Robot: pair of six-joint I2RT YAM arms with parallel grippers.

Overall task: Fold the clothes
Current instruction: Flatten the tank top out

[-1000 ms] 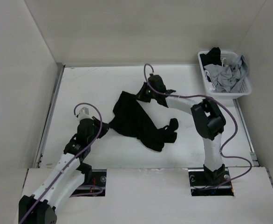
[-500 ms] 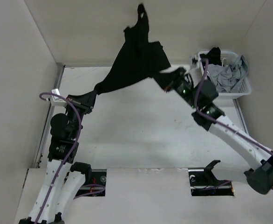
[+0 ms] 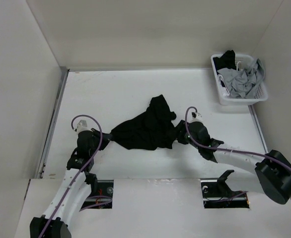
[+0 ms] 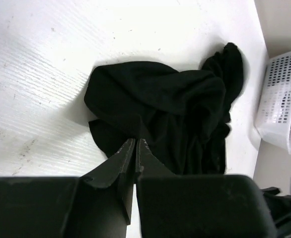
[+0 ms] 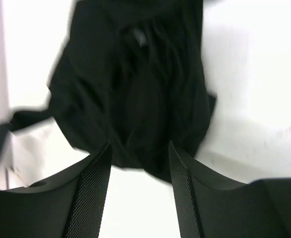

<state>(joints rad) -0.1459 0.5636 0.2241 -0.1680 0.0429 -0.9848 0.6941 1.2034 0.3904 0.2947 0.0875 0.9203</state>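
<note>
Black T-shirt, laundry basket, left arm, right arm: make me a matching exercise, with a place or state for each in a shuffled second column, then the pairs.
1. black T-shirt
2. laundry basket
3. left arm
4. right arm

A. jaws open
B. far right corner of the table
C. jaws shut on the fabric's edge
D. crumpled heap mid-table

Pairs: 1-D, 2-B, 3-C, 4-A.

The left arm (image 3: pixel 75 174) reaches forward, low, and the left tool (image 4: pixel 135 141) is pinched tight on the black T-shirt (image 4: pixel 175 104). The right arm (image 3: pixel 235 157) stretches low, and the right tool (image 5: pixel 138 146), facing the left tool, gapes wide.
</note>
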